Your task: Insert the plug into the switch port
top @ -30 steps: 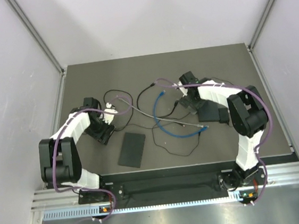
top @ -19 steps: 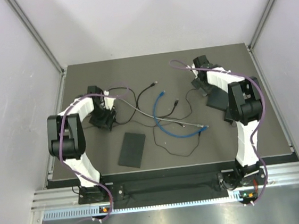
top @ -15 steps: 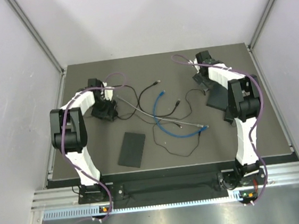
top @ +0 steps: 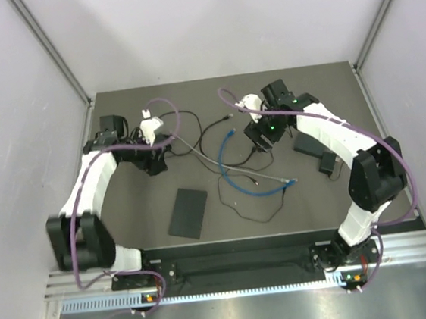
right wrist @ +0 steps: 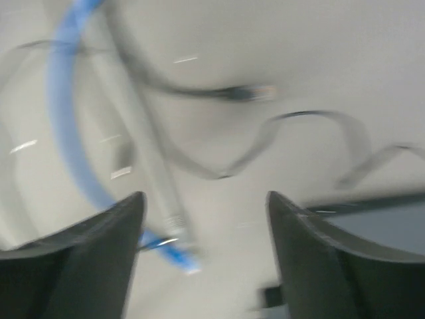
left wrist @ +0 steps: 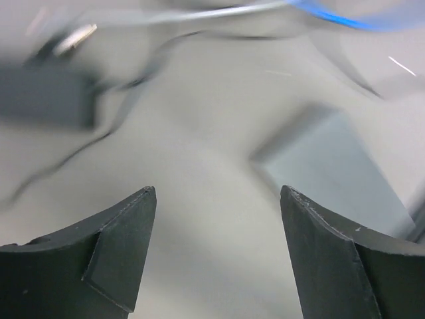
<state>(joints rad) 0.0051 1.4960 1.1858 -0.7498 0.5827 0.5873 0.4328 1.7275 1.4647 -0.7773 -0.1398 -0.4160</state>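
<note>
Several cables lie tangled mid-table: a blue cable (top: 238,178) with plug ends (top: 231,133), a grey cable (top: 221,161) and thin black ones. A flat dark switch box (top: 188,213) lies in front of them. My left gripper (top: 154,162) is open and empty, left of the cables; its blurred view (left wrist: 218,193) shows the flat box (left wrist: 332,173) to the right. My right gripper (top: 259,138) is open and empty over the cables' right side. Its blurred view (right wrist: 204,196) shows the blue cable (right wrist: 66,119), a blue plug (right wrist: 179,256) and a black plug (right wrist: 249,93).
A dark adapter block (top: 308,146) and a smaller black block (top: 328,164) lie right of the cables. Purple arm cables loop above both wrists. Grey walls enclose the dark table (top: 130,237) on three sides.
My right gripper has swung left from the far right corner to over the cables. My left arm's elbow has swung outward; its gripper stays by the cables' left side. Both stay open.
</note>
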